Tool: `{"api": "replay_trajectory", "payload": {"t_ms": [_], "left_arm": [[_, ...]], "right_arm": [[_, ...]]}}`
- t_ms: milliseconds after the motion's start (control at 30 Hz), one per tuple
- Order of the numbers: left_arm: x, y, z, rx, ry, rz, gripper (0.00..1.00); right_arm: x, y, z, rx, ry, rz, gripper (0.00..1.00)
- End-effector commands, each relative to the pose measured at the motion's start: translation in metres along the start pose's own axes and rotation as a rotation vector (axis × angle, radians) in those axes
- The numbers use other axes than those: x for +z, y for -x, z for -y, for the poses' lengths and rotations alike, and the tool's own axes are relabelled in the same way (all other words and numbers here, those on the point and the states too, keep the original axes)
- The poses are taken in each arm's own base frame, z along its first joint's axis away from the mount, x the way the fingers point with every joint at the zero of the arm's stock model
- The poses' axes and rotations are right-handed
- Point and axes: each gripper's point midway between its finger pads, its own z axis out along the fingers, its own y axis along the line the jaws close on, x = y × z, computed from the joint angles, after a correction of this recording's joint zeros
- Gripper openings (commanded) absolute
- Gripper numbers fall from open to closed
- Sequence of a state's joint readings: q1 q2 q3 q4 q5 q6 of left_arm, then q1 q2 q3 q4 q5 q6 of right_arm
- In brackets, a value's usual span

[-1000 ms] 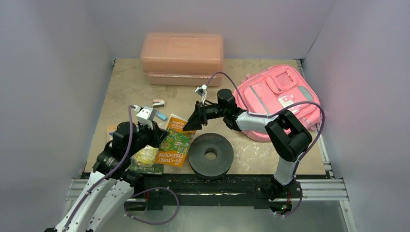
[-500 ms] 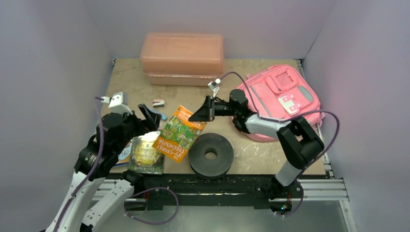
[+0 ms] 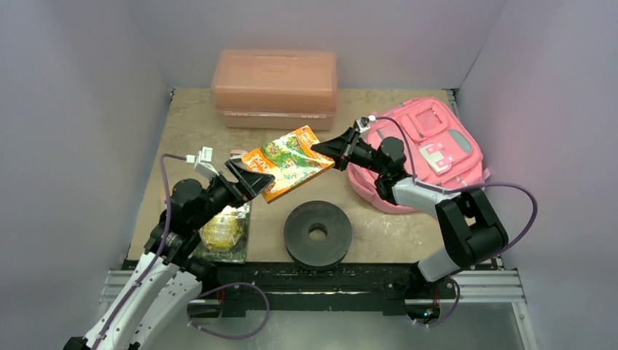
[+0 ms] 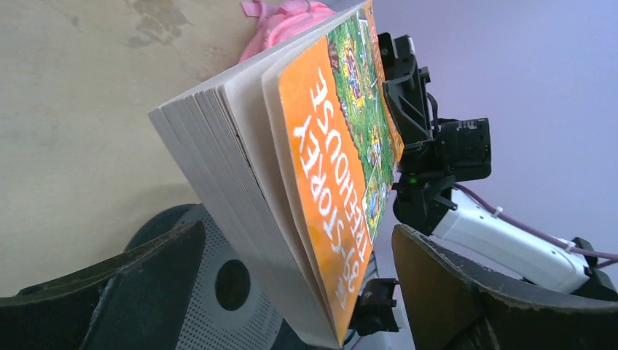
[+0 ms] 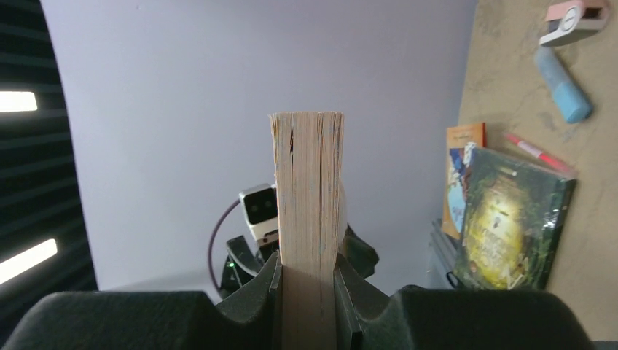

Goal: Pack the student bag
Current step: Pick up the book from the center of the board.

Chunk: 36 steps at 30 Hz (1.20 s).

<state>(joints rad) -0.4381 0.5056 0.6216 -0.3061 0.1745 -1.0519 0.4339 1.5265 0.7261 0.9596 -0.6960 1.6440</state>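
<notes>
The student bag (image 3: 426,146), bright pink, lies at the right of the table; a corner of the bag (image 4: 286,16) shows in the left wrist view. An orange and green paperback book (image 3: 286,162) hangs tilted above the table. My right gripper (image 3: 326,150) is shut on its right edge; its pages (image 5: 307,182) stand edge-on, pinched in the right gripper (image 5: 307,310). My left gripper (image 3: 251,180) is open at the book's lower left corner. The book (image 4: 328,168) passes through the wide gap of the left gripper (image 4: 299,292), and neither finger presses it.
A salmon plastic box (image 3: 275,86) stands at the back. A black disc (image 3: 318,233) lies at the front centre. A dark green book (image 3: 223,233) lies front left, beside another thin book (image 5: 458,171), a red pen (image 5: 536,151), a blue piece (image 5: 561,95) and a small pink item (image 5: 576,18).
The right gripper closed on the orange book, lifted it higher and carried it back and right. The left gripper opened, swung left, then came in around the book's lower corner.
</notes>
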Motion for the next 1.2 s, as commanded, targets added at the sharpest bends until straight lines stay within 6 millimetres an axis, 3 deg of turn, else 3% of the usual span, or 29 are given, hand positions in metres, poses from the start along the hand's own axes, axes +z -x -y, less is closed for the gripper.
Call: {"api": "replay_trajectory", "payload": {"t_ms": [0, 133, 200, 300, 367, 467, 533, 567, 600, 633, 767, 867, 900, 967, 1167], "left_arm": [[0.004, 0.005, 0.050, -0.015, -0.232, -0.015, 0.99], [0.007, 0.008, 0.054, -0.017, -0.260, -0.001, 0.89], [0.006, 0.013, 0.059, -0.005, -0.299, 0.031, 0.71], [0.006, 0.019, 0.064, -0.002, -0.344, 0.077, 0.53], [0.006, 0.021, 0.066, 0.016, -0.362, 0.091, 0.33], [0.008, 0.021, 0.060, 0.072, -0.319, 0.092, 0.01], [0.006, 0.026, 0.045, 0.140, -0.205, 0.105, 0.00], [0.002, 0.029, 0.035, 0.174, -0.134, 0.113, 0.00], [-0.004, 0.036, 0.025, 0.209, -0.058, 0.135, 0.00], [-0.011, 0.048, 0.016, 0.243, 0.022, 0.183, 0.00], [-0.049, 0.076, -0.016, 0.309, 0.284, 0.302, 0.00], [-0.064, 0.086, -0.025, 0.344, 0.360, 0.340, 0.00], [-0.065, 0.088, -0.023, 0.355, 0.360, 0.344, 0.00], [-0.065, 0.087, -0.022, 0.366, 0.359, 0.335, 0.00], [-0.057, 0.073, -0.017, 0.366, 0.304, 0.258, 0.00]], "right_arm": [[-0.005, -0.007, -0.057, 0.039, 0.190, -0.016, 0.00], [-0.008, -0.009, -0.054, 0.067, 0.210, -0.021, 0.00], [-0.010, -0.012, -0.047, 0.076, 0.201, -0.031, 0.00], [-0.017, -0.020, -0.046, 0.067, 0.231, -0.052, 0.00], [-0.019, -0.026, -0.042, 0.035, 0.220, -0.077, 0.01], [-0.011, -0.034, -0.012, -0.119, 0.069, -0.182, 0.29], [-0.011, -0.018, 0.031, -0.316, -0.193, -0.174, 0.55], [-0.019, 0.002, 0.058, -0.443, -0.422, -0.112, 0.67], [-0.030, 0.019, 0.068, -0.606, -0.614, -0.044, 0.74], [-0.051, 0.051, 0.075, -0.775, -0.850, 0.112, 0.80], [-0.117, 0.094, 0.075, -1.105, -1.377, 0.279, 0.84], [-0.143, 0.103, 0.088, -1.204, -1.712, 0.259, 0.82], [-0.146, 0.102, 0.090, -1.251, -1.809, 0.255, 0.82], [-0.133, 0.097, 0.097, -1.353, -1.913, 0.227, 0.81], [-0.091, 0.103, 0.102, -1.414, -1.850, 0.254, 0.79]]}}
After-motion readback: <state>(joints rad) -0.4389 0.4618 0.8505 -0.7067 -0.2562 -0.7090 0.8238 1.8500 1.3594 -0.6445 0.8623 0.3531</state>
